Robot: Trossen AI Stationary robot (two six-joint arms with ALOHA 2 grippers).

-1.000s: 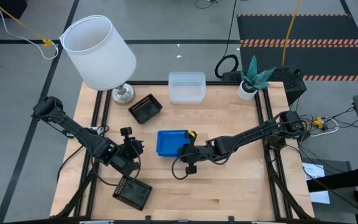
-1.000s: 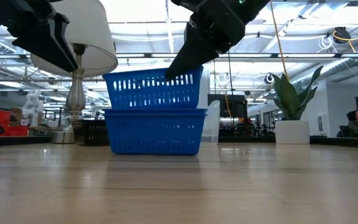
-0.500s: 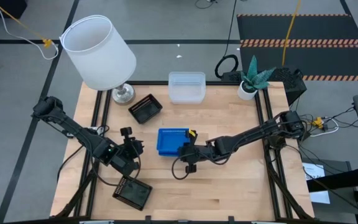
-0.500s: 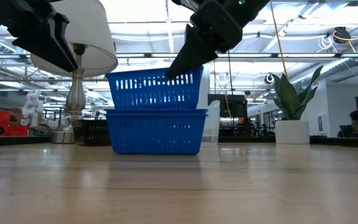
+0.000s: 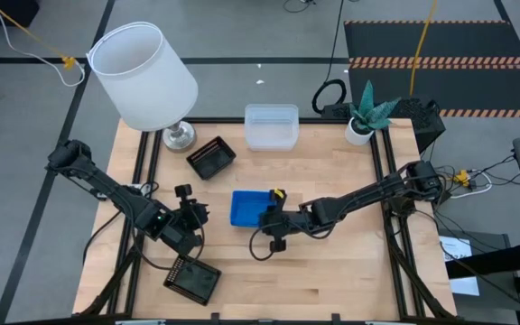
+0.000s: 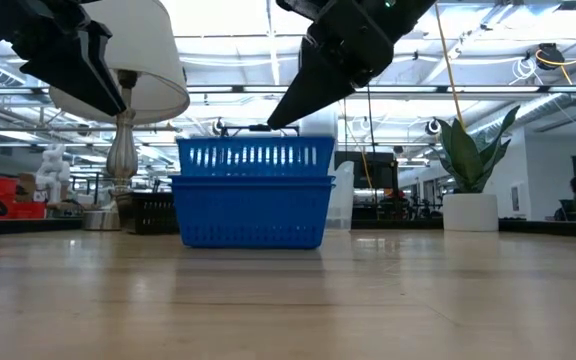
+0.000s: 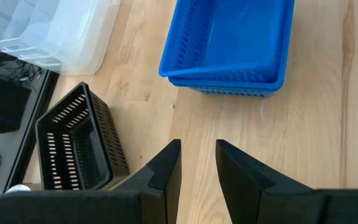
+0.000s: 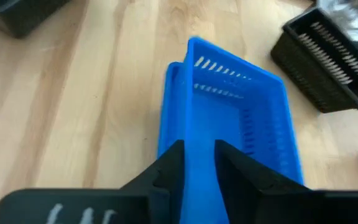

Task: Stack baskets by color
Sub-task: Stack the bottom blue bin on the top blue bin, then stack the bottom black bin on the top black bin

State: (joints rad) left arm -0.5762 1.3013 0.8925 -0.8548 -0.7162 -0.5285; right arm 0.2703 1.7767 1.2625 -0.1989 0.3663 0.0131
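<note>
Blue baskets [image 5: 250, 207] sit nested near the middle of the high frame, the upper one settled low into the one under it in the low view. Right tool [image 5: 273, 209] hangs at the stack's right rim, its fingers slightly spread with the basket wall below them (whether they touch it I cannot tell). Left tool [image 5: 190, 217], fingers parted and holding nothing, hovers lower left, near a black basket [image 5: 192, 279]. Another black basket [image 5: 211, 158] and the clear baskets [image 5: 271, 126] lie toward the top of the bench [image 5: 332, 271].

place: lab hall – open ceiling pipes [image 6: 528, 95] | taped floor [image 5: 431, 61] (hazard stripes) | framed wooden table [image 5: 332, 271]
</note>
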